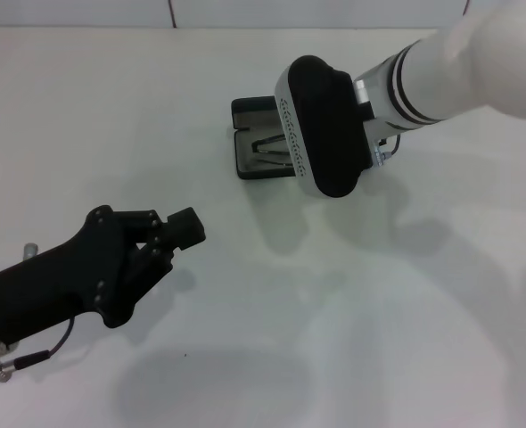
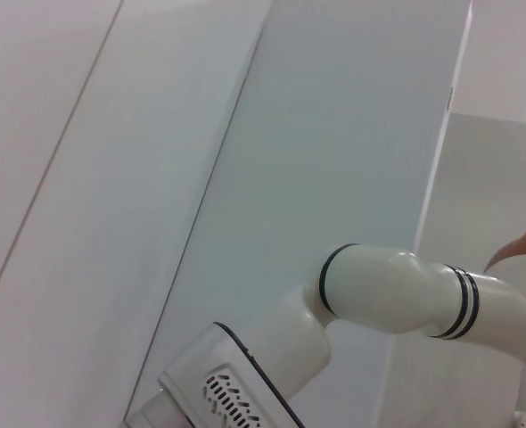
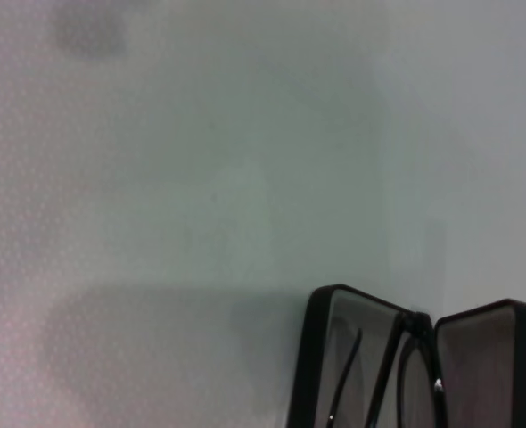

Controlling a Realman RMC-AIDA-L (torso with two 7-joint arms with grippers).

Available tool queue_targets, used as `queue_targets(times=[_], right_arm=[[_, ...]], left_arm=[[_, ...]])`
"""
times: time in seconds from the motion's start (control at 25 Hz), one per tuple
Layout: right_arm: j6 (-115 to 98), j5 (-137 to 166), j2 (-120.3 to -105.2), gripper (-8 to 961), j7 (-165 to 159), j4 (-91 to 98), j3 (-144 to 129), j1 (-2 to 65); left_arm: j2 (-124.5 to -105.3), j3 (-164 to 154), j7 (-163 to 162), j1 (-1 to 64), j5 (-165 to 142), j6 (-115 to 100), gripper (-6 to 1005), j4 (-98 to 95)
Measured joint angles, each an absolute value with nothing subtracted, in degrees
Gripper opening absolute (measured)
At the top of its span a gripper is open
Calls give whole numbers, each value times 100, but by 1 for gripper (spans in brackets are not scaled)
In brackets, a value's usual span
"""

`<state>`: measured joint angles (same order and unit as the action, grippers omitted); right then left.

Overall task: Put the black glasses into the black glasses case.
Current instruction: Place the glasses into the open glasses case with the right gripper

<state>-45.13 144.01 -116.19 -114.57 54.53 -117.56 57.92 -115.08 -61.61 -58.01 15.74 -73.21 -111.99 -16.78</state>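
The hard black case (image 1: 261, 143) lies open on the smooth white table (image 1: 379, 312) under the right pincer, whose fingers are hidden, apparently with the thin-framed glasses (image 3: 397, 374) inside; the left pincer (image 1: 178, 234), narrowed and empty, hovers well apart.

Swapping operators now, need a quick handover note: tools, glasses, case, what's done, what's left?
Left tool: raised on the robot's left, over the table, holding nothing, shut.
Right arm: its wrist housing is above the black glasses case; its tool is hidden, state unknown.
Black glasses: lying inside the open case, per the right wrist view.
Done: glasses appear placed.
Left: probably retract the right arm; lid is open, close it if required.
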Motion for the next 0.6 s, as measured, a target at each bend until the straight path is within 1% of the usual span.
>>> queue_targets(times=[0.6], right_arm=[[-3670, 14217, -11619, 160, -11458, 4926, -12051, 5849]], left_arm=[[-11515, -6161, -5800, 1573, -7313, -11180, 40, -1670]])
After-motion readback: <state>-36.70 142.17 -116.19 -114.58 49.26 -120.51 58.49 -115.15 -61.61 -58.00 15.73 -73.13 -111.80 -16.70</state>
